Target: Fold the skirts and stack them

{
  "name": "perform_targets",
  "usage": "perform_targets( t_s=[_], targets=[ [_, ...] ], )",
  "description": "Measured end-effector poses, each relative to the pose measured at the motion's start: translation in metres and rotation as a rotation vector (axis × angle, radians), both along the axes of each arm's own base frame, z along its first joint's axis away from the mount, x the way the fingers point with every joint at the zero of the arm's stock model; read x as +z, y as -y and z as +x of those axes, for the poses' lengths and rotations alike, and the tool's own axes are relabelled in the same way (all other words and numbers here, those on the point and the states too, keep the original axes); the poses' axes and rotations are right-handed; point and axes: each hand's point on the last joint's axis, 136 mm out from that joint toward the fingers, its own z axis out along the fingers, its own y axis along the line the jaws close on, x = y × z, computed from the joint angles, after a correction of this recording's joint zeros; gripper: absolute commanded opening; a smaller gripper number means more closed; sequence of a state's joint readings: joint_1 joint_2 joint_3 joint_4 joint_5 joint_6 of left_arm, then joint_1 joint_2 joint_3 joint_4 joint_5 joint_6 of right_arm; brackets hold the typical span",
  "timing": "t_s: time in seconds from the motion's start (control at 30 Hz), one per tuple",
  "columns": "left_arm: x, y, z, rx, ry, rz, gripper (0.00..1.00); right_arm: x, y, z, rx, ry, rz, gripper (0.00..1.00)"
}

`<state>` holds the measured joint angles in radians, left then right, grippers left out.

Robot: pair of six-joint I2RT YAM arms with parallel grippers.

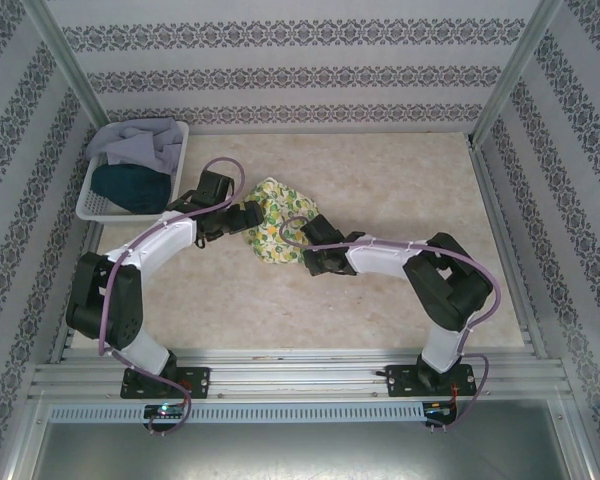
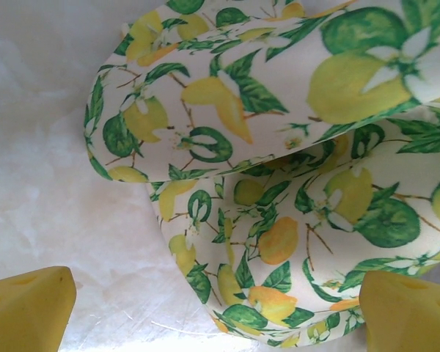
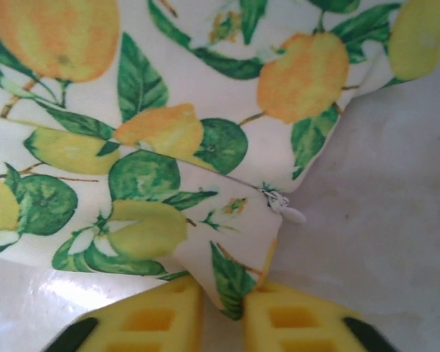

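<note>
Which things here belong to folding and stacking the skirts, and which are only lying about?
For the job: lemon-print skirt, grey-lavender skirt, dark teal skirt.
Lying about: white lattice basket, holding the last two skirts.

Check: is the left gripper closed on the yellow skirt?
No, the left gripper is open, its pads wide apart, the yellow skirt lying ungripped between them.

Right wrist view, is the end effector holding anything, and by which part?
The right end effector pinches the lemon-print skirt by a cloth corner beside the zipper pull.
</note>
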<state>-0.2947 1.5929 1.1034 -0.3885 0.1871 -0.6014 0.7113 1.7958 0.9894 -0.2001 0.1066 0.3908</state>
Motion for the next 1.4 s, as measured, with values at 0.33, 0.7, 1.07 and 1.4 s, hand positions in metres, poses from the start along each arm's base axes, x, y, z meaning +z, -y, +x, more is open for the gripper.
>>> perform_targets(
  t_s=[0.33, 0.7, 1.07, 1.4],
  targets=[
    [0.071, 0.01, 0.04, -0.158, 0.185, 0.095, 1.0, 0.054, 0.003, 0.016, 0.015, 0.166, 0.046, 0.0],
    [0.066, 0.053, 0.096, -0.544, 0.124, 0.211, 0.9, 0.046, 0.013, 0.019, 0.012, 0.159, 0.041, 0.0],
    [0.018, 0.096, 0.117, -0.696, 0.001, 0.16, 0.0, 0.06, 0.026, 0.028, -0.02, 0.181, 0.066, 0.0],
    [0.2, 0.094, 0.162, -0.615, 0.55, 0.083, 0.0, 0.292, 0.12, 0.122, -0.161, 0.635, 0.221, 0.0]
  ],
)
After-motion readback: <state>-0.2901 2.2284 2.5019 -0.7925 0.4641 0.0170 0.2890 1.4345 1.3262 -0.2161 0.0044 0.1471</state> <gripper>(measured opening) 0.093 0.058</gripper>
